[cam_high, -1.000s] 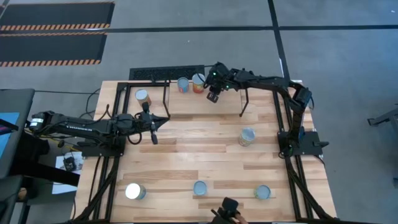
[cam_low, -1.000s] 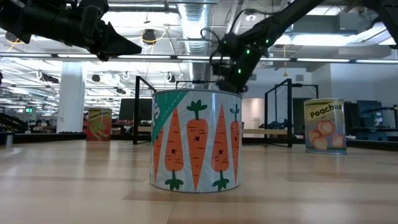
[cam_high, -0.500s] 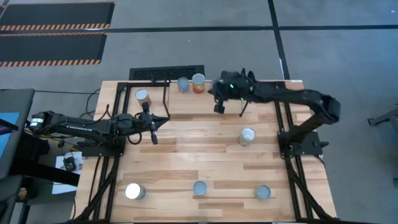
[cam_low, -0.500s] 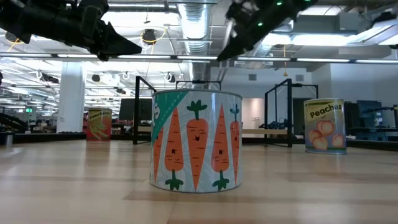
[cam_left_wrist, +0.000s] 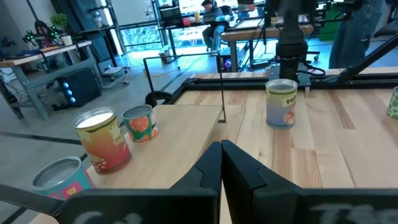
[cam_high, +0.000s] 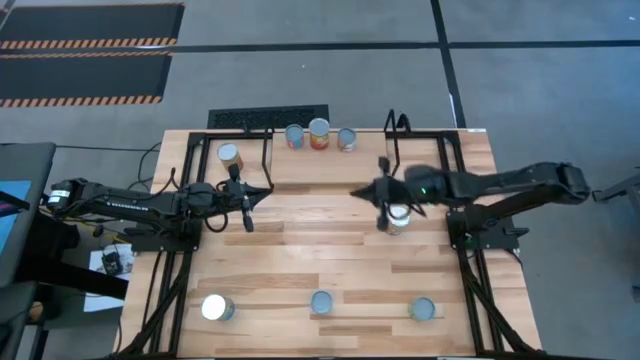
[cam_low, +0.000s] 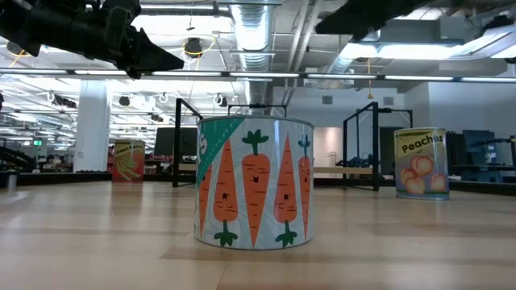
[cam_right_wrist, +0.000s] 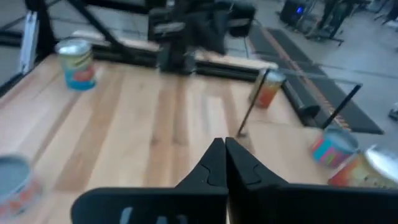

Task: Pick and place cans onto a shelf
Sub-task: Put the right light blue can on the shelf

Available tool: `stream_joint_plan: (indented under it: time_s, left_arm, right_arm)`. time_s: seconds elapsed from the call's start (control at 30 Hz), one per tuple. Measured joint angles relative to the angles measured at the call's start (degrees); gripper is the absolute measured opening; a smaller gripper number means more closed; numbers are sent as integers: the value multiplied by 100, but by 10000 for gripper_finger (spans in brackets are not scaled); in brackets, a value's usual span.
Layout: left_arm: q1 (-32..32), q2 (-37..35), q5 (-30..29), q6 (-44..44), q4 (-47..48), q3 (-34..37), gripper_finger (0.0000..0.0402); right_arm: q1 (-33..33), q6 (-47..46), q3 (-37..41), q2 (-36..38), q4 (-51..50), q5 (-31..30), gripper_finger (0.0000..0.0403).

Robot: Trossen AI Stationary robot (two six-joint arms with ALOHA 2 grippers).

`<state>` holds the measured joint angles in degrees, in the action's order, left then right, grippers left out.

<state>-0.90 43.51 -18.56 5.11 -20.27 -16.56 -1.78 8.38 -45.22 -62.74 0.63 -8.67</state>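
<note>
Fingers on the right gripper (cam_high: pixel 380 193) pinched shut and empty, hovering by the peach can (cam_high: pixel 398 219) mid-bench (cam_high: pixel 300 250). Left gripper (cam_high: pixel 247 198) also closed, empty, parked. Shelf (cam_high: pixel 310 160) holds three cans (cam_high: pixel 318 132); three wait along the near edge. Looks between picks: next move needs opening, then dropping over the peach can.
</note>
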Motion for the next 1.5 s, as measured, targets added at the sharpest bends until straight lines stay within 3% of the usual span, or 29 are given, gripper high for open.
stream_joint_plan:
  time_s: [0.23, 0.43, 0.63, 0.83, 0.97, 1.1, 1.37, 1.5]
  left_arm:
    - [1, 0, -1, -17, 20, 0, 0]
    - [0, 0, 1, -25, 22, 0, 0]
    - [1, 0, 1, -32, 26, 0, 0]
    - [1, 0, 1, -38, 40, 0, 0]
    - [-1, 0, 1, -40, 39, 0, 0]
    - [1, 0, 1, -40, 37, 0, 0]
    - [1, 0, 1, -43, 33, 0, 0]
    - [-1, 0, 1, -43, 31, 0, 0]
  right_arm:
    - [-1272, -1173, 62, 320, -2031, -1874, 11]
    - [-1780, -3020, 62, 240, -3781, -2379, 27]
    - [-1697, -3939, 62, -12, -4804, -2364, 87]
    - [-1523, -4153, 62, -401, -4982, -1933, 157]
    - [-1493, -4155, 50, -659, -4956, -1751, 182]
    - [-1493, -4159, 24, -859, -4904, -1780, 181]
    - [-1493, -4078, -129, -933, -5029, -1856, 123]
    - [-1446, -4086, -335, -803, -5211, -1906, 123]
